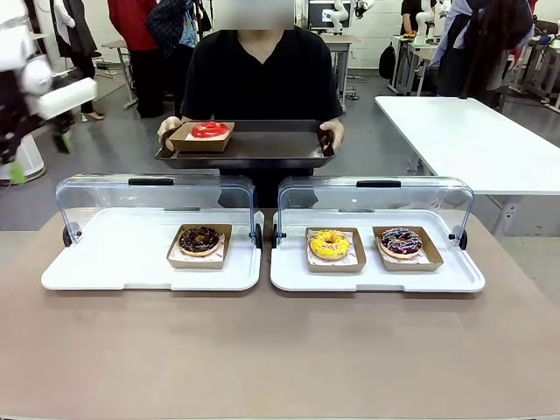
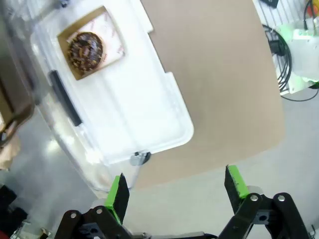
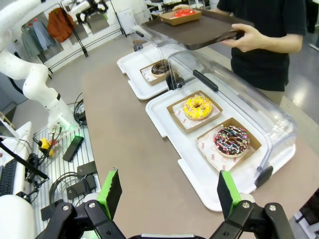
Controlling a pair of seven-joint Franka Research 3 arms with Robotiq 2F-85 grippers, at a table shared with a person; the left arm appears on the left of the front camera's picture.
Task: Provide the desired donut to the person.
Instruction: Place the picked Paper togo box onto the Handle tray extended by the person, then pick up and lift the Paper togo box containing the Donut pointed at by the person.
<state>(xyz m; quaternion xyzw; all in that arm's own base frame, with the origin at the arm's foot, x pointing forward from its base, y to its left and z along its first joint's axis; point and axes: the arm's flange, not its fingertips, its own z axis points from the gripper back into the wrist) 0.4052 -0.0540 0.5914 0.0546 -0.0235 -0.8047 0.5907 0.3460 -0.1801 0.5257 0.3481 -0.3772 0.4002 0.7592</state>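
Front view: red donut (image 1: 209, 130) on tray (image 1: 280, 140)

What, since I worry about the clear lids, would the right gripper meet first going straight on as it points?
Probably the bare brown table, just beside the near edge of the white tray with the yellow donut. The open right gripper points down at it; depth is unclear.

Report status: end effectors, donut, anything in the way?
Left end effector open, right end effector open, both empty. Red donut on the person's tray. Chocolate donut, yellow donut, sprinkled donut in cases, lids up. Nothing in the way.
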